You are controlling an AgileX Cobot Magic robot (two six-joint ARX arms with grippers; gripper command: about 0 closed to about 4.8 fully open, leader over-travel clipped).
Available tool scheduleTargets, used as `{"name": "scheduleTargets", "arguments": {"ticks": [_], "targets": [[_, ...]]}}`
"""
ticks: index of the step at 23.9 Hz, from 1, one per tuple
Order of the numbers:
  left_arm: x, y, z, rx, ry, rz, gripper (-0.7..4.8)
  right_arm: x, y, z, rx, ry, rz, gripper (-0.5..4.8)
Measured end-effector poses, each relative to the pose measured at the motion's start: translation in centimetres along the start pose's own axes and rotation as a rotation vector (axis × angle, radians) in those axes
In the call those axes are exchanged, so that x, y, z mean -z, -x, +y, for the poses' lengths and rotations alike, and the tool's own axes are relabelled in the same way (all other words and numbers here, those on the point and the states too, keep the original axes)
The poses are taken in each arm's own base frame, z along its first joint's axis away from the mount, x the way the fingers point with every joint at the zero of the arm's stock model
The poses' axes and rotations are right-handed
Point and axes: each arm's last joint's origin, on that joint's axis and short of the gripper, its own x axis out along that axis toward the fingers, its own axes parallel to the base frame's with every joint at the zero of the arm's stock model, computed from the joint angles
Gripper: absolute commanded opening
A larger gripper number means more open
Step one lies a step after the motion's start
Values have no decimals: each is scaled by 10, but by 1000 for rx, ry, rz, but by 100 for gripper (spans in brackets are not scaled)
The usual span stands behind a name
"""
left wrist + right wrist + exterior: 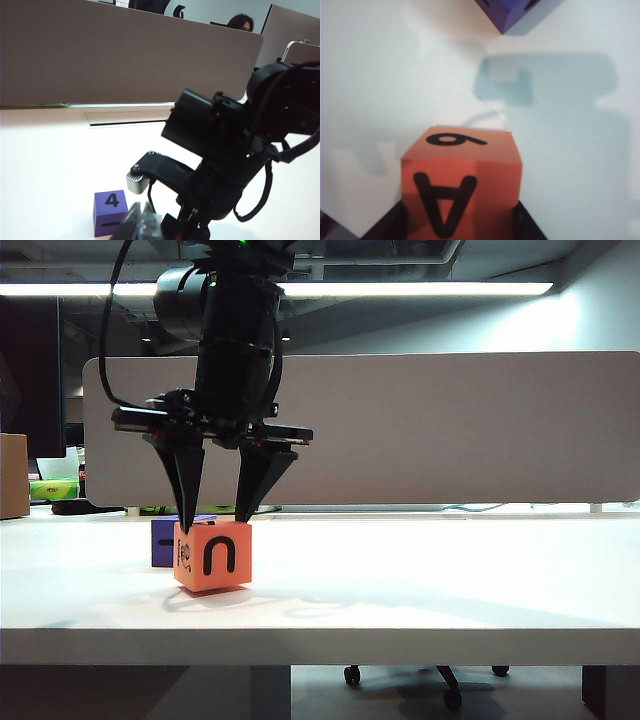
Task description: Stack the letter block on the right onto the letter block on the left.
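An orange letter block (212, 556) marked "n" on its front rests on the white table; the right wrist view shows its "A" and "6" faces (462, 175). My right gripper (217, 520) points straight down over it, and its black fingers (387, 222) press both sides of the block (459, 220). Just behind and to the left stands a purple block (162, 542), marked "4" on top (110, 212), its corner also in the right wrist view (517, 12). My left gripper (142, 225) is a blurred shape in its own wrist view, well above the table; its jaws are unreadable.
A grey partition (400, 430) runs along the back of the table. A cardboard box (12, 475) and green items (55, 488) sit far left. The table's front edge (400, 640) is close to the blocks. The right arm's black body (225, 150) takes up the lower right of the left wrist view.
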Motion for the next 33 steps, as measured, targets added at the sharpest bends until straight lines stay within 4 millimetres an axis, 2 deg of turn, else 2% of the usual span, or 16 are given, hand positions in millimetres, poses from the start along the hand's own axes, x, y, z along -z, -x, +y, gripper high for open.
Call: {"name": "scheduleTargets", "arguments": {"ticks": [7, 10, 13, 15, 23, 33], "targets": [[0, 0, 0, 0, 0, 0, -5, -1, 2, 0, -1, 6, -10, 251], [0, 0, 0, 0, 0, 0, -5, -8, 16, -7, 2, -4, -56, 251], [0, 0, 0, 0, 0, 0, -5, -21, 45, -23, 11, -39, -178, 251], [0, 0, 0, 0, 0, 0, -5, -24, 50, -32, 16, -57, -199, 251], [0, 0, 0, 0, 0, 0, -5, -25, 51, -62, 31, -70, -198, 251], [0, 0, 0, 0, 0, 0, -5, -39, 61, -63, -7, -42, -345, 252]]}}
